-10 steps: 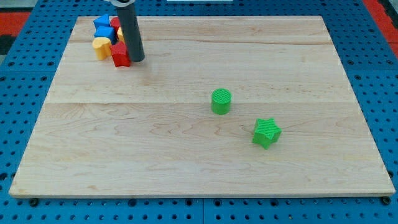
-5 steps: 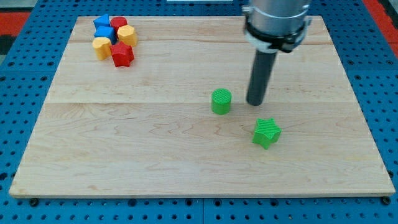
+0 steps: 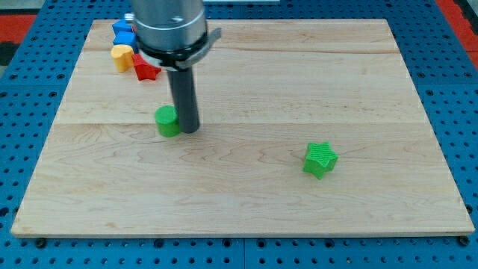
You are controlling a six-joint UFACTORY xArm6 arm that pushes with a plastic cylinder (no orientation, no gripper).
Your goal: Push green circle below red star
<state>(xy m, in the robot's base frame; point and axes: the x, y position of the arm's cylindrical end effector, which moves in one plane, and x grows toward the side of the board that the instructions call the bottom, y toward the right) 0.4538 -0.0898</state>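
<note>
A dark rod descends from a grey metal collar at the view's top and plants my tip (image 3: 187, 130) on the pale wooden desk (image 3: 246, 194), touching the right-hand side of the green circle (image 3: 167, 121), a short ribbed cylinder standing upright left of the desk's centre. The arm carries no jaws or end effector to open or close, only this straight rod, and it holds nothing; it simply presses against the block's side. The red star (image 3: 147, 71) lies toward the view's top-left, above the green circle and a little to its left, partly hidden behind the collar, so that only its lower points show clearly. The two are apart, with bare wood between them. Beside the red star, in the top-left corner of the desk, a small cluster of other blocks peeks out from behind the arm: a yellow block (image 3: 122, 55) with a rounded outline and a blue block (image 3: 122, 32) whose shape cannot be made out. A green star (image 3: 320, 158) sits alone on the view's right half, well apart from the tip and from the green circle. The desk rests on a blue perforated base (image 3: 22, 142) that frames it on every side.
</note>
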